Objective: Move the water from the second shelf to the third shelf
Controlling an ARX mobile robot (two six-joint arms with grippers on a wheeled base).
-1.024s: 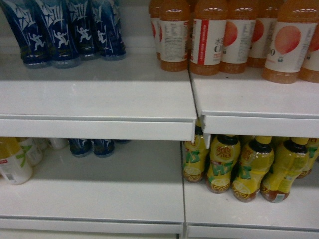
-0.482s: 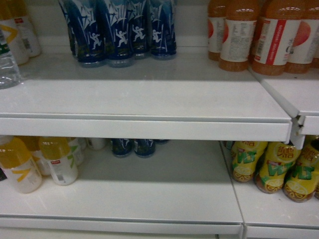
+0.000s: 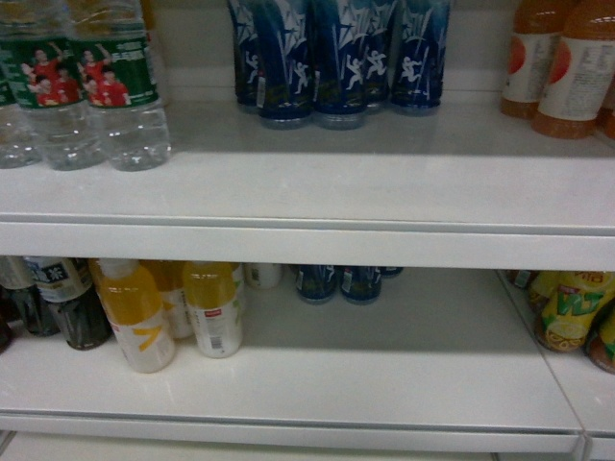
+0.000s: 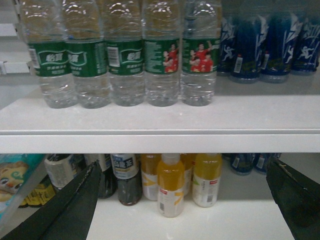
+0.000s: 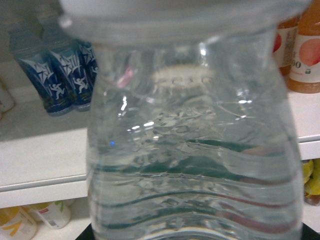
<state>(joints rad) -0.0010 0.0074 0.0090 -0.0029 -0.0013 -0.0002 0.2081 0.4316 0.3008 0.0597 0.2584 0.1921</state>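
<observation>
Water bottle (image 5: 195,150), clear and ribbed, fills the right wrist view, close against the camera under a white rim at the top edge; whether the right gripper is clenched on it cannot be told, since its fingers only just show. Left gripper (image 4: 185,200) stands released, its dark fingers (image 4: 65,205) spread wide at the bottom corners of the left wrist view, near the lower shelf (image 4: 200,225). Beyond them on that shelf stand yellow juice bottles (image 4: 170,186) and dark tea bottles (image 4: 126,177). On the upper shelf (image 4: 160,125), a row of green-labelled water bottles (image 4: 161,55) stands upright at the left, blue bottles (image 4: 260,45) further right. Orange drink bottles (image 3: 567,67) stand at the far right of the head view.
</observation>
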